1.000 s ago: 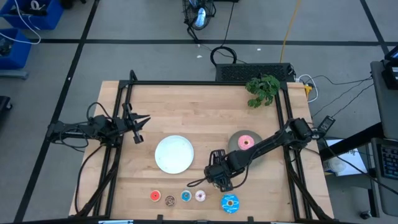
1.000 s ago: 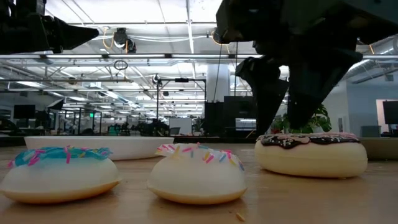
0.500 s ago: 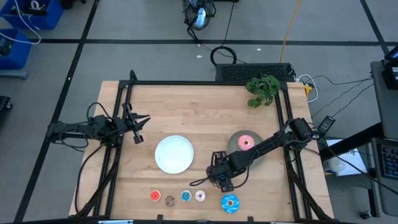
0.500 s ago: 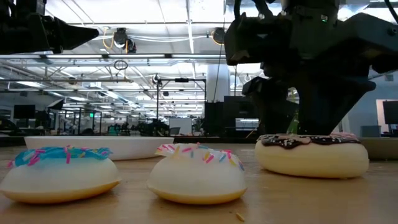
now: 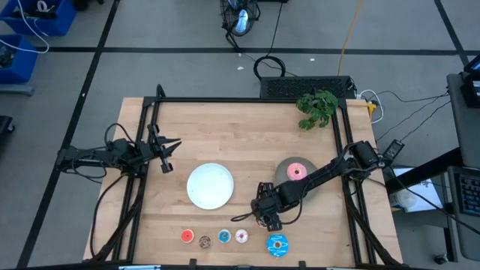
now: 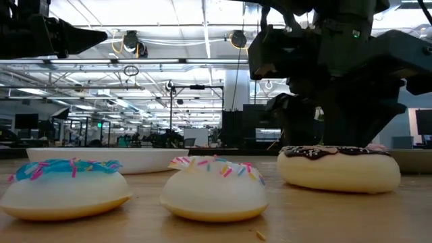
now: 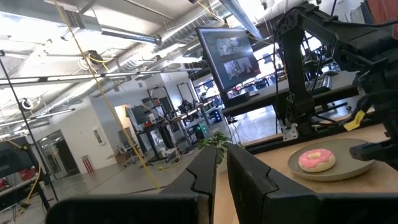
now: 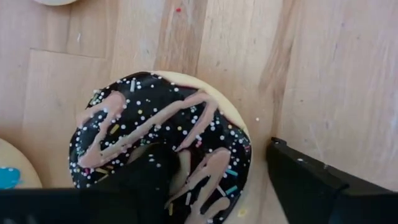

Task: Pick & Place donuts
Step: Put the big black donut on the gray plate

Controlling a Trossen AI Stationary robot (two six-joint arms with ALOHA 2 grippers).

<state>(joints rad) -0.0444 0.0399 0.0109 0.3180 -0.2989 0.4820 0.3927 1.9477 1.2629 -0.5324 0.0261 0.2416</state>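
Note:
The chocolate sprinkled donut (image 8: pixel 158 146) lies flat on the wooden table (image 5: pixel 247 131); in the low view this donut (image 6: pixel 337 169) sits under my right gripper (image 6: pixel 324 131). That gripper (image 8: pixel 233 186) is open and points down: one finger stands in the donut's hole, the other outside its rim. The pink donut (image 5: pixel 297 172) rests on the grey plate (image 5: pixel 283 174). Near the table's near edge lie the red (image 5: pixel 187 236), brown (image 5: pixel 205 241), blue (image 5: pixel 224 237), white-pink (image 5: pixel 241 236) and blue sprinkled (image 5: pixel 277 244) donuts. My left gripper (image 5: pixel 166 154) waits shut at the left side. My right gripper comes at the chocolate donut from above, with one finger (image 8: pixel 146 183) in the hole and the other finger (image 8: pixel 311 183) beyond the outer rim (image 8: pixel 249 155). The jaws stand wide. I cannot tell whether either finger touches the donut, which lies flat on the table.
A white plate (image 5: pixel 210 185) lies left of the right gripper. A green plant (image 5: pixel 316 107) stands at the far right corner. A black frame (image 5: pixel 247 100) runs round the table's far and side edges. Bare wood lies between the plates and the far edge.
My right gripper has come down over the chocolate donut and shifted slightly toward the table's right and near edges. The donut has kept its place.

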